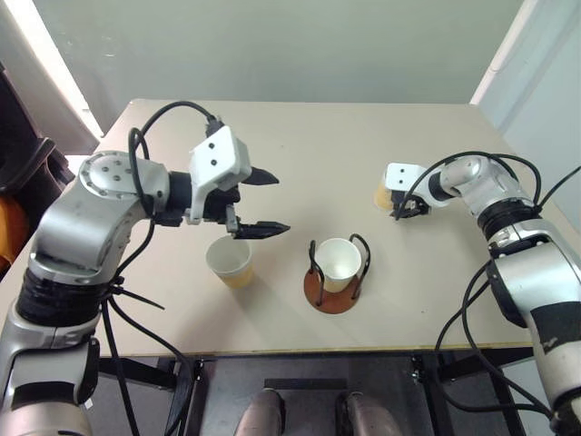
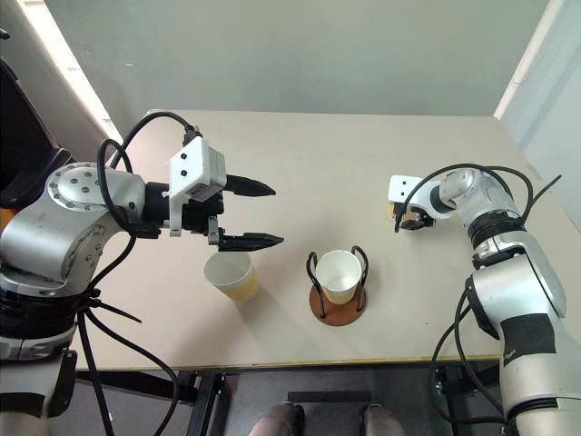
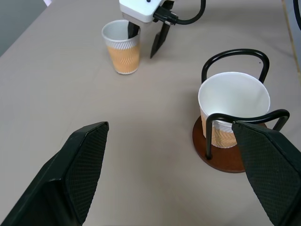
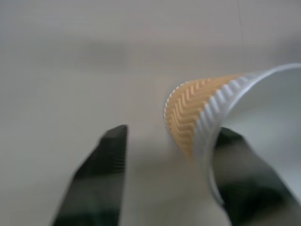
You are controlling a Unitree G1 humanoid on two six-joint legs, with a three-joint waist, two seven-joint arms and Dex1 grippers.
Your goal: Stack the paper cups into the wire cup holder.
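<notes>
**Cups on the table: one in the holder, one loose, one at the right gripper**

Paper cups, three seen. One [image 1: 338, 262] stands upright inside the wire cup holder [image 1: 331, 292], near the front middle of the table [image 1: 300, 136]; the dark loops rise around it to about rim height, the reddish-brown base showing beneath. A second cup [image 1: 230, 262] stands upright just to the holder's left, apart from it, mouth open upward.

Third cup [image 3: 122, 46] stands behind the holder and a little to its right. Right gripper [image 3: 146, 41] is at it: one finger [image 3: 132, 30] dips inside the rim, the other [image 3: 158, 41] hangs outside the wall, with a gap still showing beside the cup. The fingers have not clamped yet. In the head views this cup is mostly hidden behind the wrist's white housing; the right wrist view is blurred, with the cup's ribbed wall against one finger.

Left gripper [image 1: 264, 202] hovers above the table, fingers spread wide, nothing between them. It hangs over and slightly behind the loose cup, pointing toward the holder.

Nothing else lies on the tabletop between the cups.
</notes>
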